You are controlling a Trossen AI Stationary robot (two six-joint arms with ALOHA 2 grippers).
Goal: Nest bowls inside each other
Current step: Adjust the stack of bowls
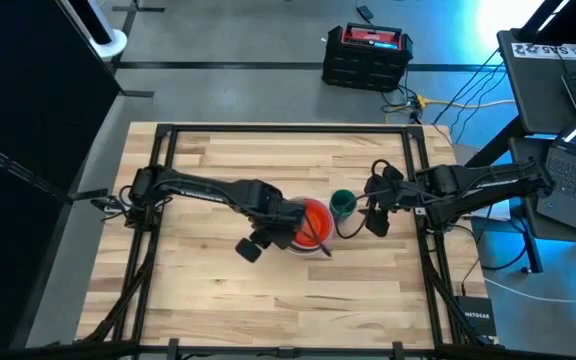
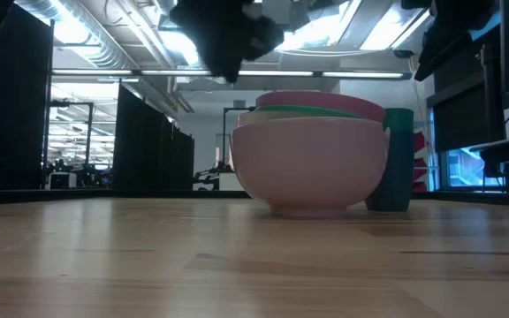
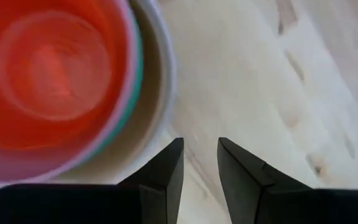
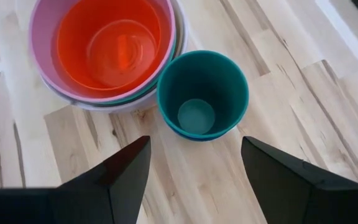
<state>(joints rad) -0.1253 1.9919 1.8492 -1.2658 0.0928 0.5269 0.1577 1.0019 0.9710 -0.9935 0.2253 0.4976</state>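
Note:
A stack of nested bowls (image 1: 313,225) stands on its base at the middle of the table: a red-orange bowl (image 4: 114,40) innermost, in a pink one (image 4: 42,50), a green rim (image 2: 325,111) below that, and a pale outer bowl (image 2: 312,168). My left gripper (image 3: 201,165) hangs over the table just beside the stack's rim, pointing down, its fingers a little apart with nothing between them. My right gripper (image 4: 194,168) stands open above the table toward the right side, short of the teal cup, touching nothing.
A small teal cup (image 4: 202,93) stands upright on the table right beside the stack, on the side toward my right gripper; it also shows in the low view as the teal cup (image 2: 396,159). Bare wood lies all around. A black frame (image 1: 268,128) edges the table.

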